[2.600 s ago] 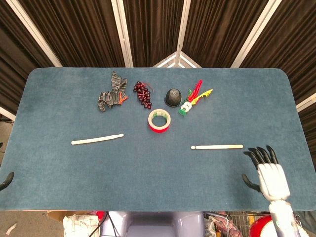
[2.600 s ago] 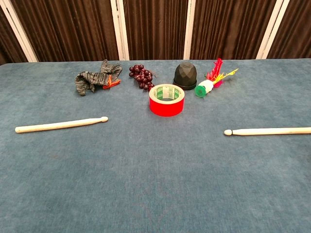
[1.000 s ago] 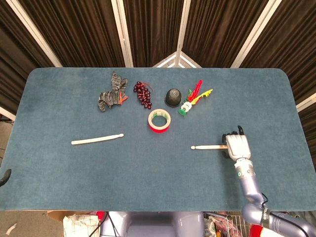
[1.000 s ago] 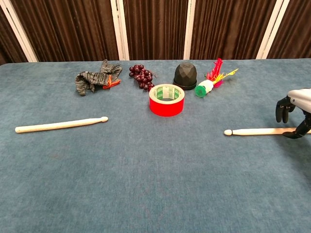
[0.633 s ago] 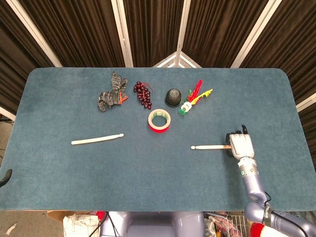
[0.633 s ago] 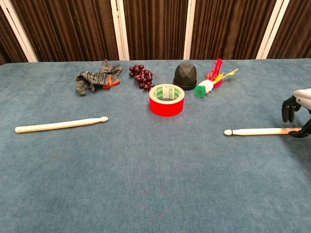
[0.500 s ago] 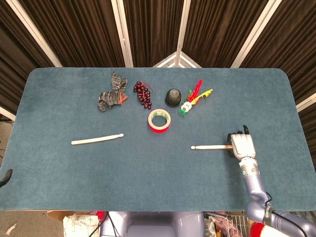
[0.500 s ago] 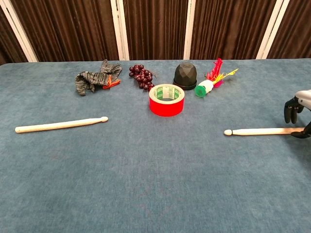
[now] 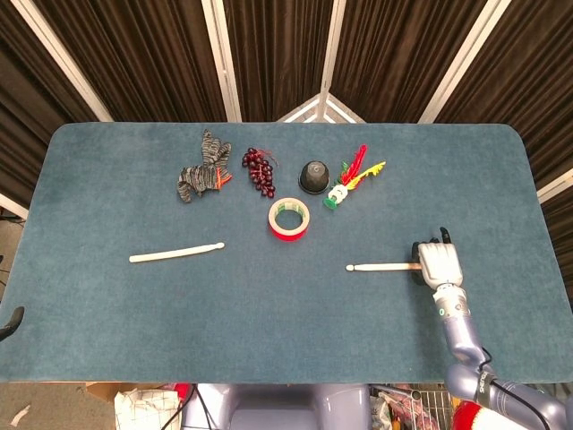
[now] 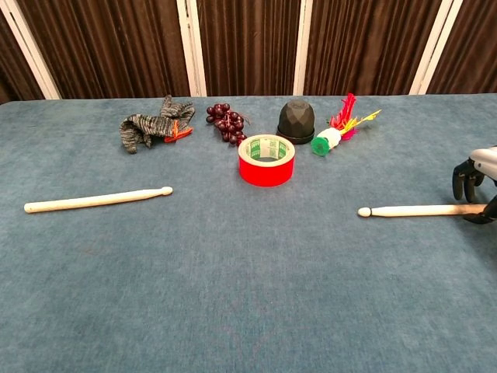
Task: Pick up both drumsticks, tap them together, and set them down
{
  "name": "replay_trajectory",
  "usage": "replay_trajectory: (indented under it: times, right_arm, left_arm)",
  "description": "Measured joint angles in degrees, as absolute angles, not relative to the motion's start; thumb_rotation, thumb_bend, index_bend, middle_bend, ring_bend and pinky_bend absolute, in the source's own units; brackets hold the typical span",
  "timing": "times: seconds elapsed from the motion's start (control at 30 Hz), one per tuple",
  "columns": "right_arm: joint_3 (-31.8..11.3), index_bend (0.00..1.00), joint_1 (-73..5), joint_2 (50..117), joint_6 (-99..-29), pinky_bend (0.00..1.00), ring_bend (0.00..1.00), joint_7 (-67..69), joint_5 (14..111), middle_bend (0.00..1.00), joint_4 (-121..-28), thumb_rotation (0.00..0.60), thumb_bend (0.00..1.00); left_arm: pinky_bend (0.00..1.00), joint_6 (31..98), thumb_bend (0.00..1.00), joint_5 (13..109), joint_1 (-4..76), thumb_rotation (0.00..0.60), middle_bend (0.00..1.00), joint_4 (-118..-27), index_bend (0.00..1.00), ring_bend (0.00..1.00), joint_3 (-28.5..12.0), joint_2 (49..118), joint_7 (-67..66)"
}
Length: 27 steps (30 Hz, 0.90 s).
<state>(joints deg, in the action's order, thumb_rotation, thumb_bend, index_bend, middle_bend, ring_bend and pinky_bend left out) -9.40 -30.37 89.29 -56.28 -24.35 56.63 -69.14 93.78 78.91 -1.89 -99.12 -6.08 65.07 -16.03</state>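
Note:
Two pale wooden drumsticks lie flat on the blue table (image 9: 286,331). The left drumstick (image 9: 176,253) (image 10: 97,200) rests alone on the left side. The right drumstick (image 9: 380,266) (image 10: 411,210) points its tip toward the middle. My right hand (image 9: 439,262) (image 10: 477,186) hovers over its butt end, dark fingers hanging down behind the stick and the thumb on the near side, with gaps still showing. Only a dark tip of my left hand (image 9: 10,321) peeks in at the left edge.
Behind the sticks stand a red tape roll (image 9: 289,219) (image 10: 266,159), a black dome (image 9: 313,176), dark grapes (image 9: 260,170), a grey knitted piece (image 9: 201,175) and a feathered toy (image 9: 352,179). The wide near half of the table holds only the sticks.
My right hand sank from the near right edge and came over the right drumstick's butt end, then drifted slightly right. Both drumsticks stayed where they lay.

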Motion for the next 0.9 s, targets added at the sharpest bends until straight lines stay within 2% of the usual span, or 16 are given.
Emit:
replay_trajectory:
  times: [0.57,0.9]
  right_arm:
    - [-9.1,0.55,-30.7,90.3,-55.5,0.01,0.33,-23.5,57.4,0.5,-66.8,0.6,0.3]
    - [-9.1,0.56,-30.7,90.5,-55.4,0.01,0.33,-23.8,57.5,0.5,-66.1,0.6,0.3]
  left_arm:
    - [0.0,93.6,0.37,78.6,-1.7,0.6,0.12,-99.2,0.15,0.0,-6.1,65.4,-16.8]
    - [0.0,93.4,0.37,78.5,-1.6,0.6,0.12,-99.3,0.16,0.0,-6.0,65.4,-17.1]
